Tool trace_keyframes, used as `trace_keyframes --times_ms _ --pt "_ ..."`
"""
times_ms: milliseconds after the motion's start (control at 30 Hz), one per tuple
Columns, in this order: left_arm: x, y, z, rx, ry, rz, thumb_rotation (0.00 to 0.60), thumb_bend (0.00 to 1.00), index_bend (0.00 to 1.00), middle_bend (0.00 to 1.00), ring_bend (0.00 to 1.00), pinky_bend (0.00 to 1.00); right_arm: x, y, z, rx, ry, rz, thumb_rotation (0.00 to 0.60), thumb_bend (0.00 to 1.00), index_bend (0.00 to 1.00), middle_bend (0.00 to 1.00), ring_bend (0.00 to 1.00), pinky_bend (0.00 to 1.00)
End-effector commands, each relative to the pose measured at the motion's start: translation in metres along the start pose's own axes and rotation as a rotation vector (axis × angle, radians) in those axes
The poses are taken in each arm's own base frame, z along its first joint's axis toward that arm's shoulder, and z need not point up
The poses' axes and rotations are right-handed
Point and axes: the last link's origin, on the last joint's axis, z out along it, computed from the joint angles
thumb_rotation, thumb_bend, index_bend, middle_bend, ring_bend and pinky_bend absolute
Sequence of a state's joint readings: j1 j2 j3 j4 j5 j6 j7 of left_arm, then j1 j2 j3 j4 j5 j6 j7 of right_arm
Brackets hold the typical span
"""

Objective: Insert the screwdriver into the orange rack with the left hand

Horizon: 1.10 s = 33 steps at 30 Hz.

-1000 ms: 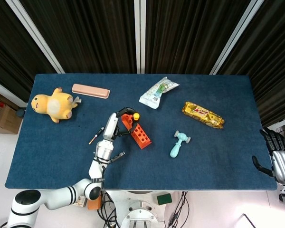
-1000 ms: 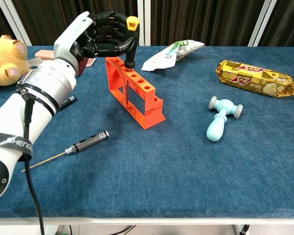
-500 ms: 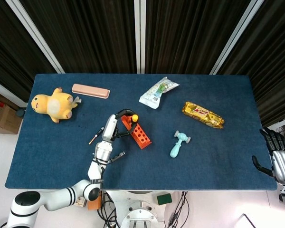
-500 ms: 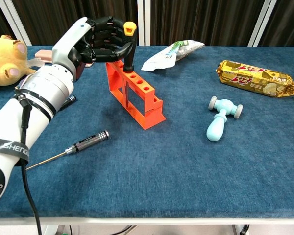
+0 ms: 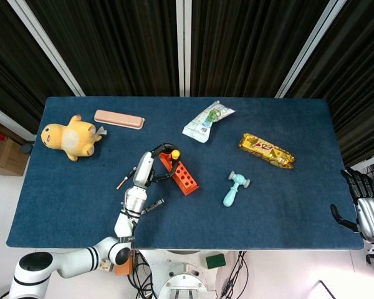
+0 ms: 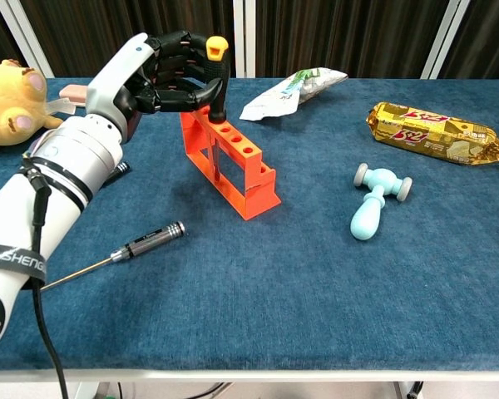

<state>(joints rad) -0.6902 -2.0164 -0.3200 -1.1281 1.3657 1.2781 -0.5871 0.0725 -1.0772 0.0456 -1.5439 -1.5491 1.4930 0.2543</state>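
Note:
The orange rack (image 6: 248,176) (image 5: 183,176) stands on the blue table with a row of holes along its top. My left hand (image 6: 162,73) (image 5: 151,166) grips a screwdriver (image 6: 217,68) (image 5: 174,152) with a black handle and a yellow cap. It holds the tool upright over the rack's far end, and the shaft runs down into a far hole. My right hand (image 5: 365,208) hangs open beyond the table's right edge, away from everything.
A second, slim screwdriver (image 6: 141,243) (image 5: 151,205) lies near the left forearm, with a pen-like tool (image 5: 126,178) beside it. Further off are a yellow plush (image 5: 68,137), a pink case (image 5: 118,118), a snack bag (image 5: 207,121), a gold bar (image 5: 266,150) and a light blue toy hammer (image 6: 374,204).
The left hand has shifted slightly left and down, and the yellow-capped screwdriver sits a little lower at the rack's far end. The right hand has not moved.

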Motion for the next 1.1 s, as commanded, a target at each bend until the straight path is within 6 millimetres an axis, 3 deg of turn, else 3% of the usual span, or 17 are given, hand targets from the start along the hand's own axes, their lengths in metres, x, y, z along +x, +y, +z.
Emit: trace_keyframes --times_ms 33,267,433,600,767,867,967,1100 --pt "0.001 0.000 -0.001 -0.004 0.001 0.006 0.600 0.34 0.30 0.40 0.32 0.34 0.000 -0.001 0.000 0.003 0.001 0.002 0.600 0.39 0.00 0.00 0.00 0.00" --pt "0.003 -0.003 -0.003 -0.001 0.000 0.012 0.600 0.34 0.22 0.36 0.31 0.34 0.000 0.000 -0.001 0.004 0.005 0.003 0.600 0.39 0.00 0.00 0.00 0.00" --pt "0.008 -0.002 -0.007 -0.020 -0.004 0.037 0.600 0.34 0.13 0.22 0.20 0.31 0.000 0.000 0.000 0.005 0.006 0.003 0.600 0.39 0.00 0.00 0.00 0.00" --pt "0.029 0.004 -0.020 -0.067 -0.010 0.080 0.600 0.34 0.12 0.17 0.13 0.26 0.001 0.001 0.000 0.003 0.005 0.002 0.600 0.39 0.00 0.00 0.00 0.00" --pt "0.090 0.020 -0.053 -0.138 0.068 0.177 0.600 0.30 0.12 0.18 0.13 0.26 0.002 0.001 0.000 0.004 0.012 0.002 0.600 0.39 0.00 0.00 0.00 0.00" --pt "0.131 0.029 -0.073 -0.130 0.092 0.336 0.600 0.23 0.16 0.18 0.13 0.25 0.000 0.000 0.000 0.007 0.003 -0.005 0.600 0.39 0.00 0.00 0.00 0.00" --pt "0.171 0.034 -0.095 -0.117 0.072 0.619 0.600 0.11 0.23 0.18 0.13 0.24 -0.001 -0.001 0.000 0.010 0.002 -0.014 0.600 0.39 0.00 0.00 0.00 0.00" --pt "0.210 0.034 -0.130 -0.027 0.014 1.040 0.590 0.00 0.20 0.12 0.05 0.19 -0.002 -0.002 -0.001 0.006 0.006 -0.032 0.600 0.39 0.00 0.00 0.00 0.00"
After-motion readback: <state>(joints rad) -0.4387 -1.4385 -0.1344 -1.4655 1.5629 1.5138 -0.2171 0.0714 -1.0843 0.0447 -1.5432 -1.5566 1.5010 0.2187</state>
